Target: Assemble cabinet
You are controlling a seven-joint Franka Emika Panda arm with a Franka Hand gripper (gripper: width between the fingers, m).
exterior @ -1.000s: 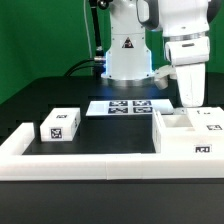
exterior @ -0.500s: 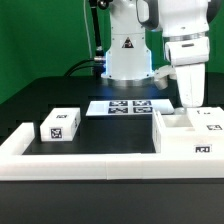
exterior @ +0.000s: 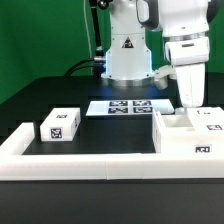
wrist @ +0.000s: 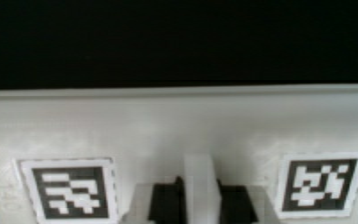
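White pincer [exterior: 188, 103] hangs at the far edge of the large white plastic cabinet box with square compartments [exterior: 186, 138]; its tips are nearly closed, most likely on something. That cabinet stands on the black counter [exterior: 40, 100] at the exterior view's right, just behind a long low white rail [exterior: 80, 160]; a small white tagged box [exterior: 60, 124] sits well apart toward the exterior view's left

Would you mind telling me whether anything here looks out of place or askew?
One small white box sits alone at the exterior view's left, square to the rail and well apart from the cabinet body. Nothing looks spilled or damaged.
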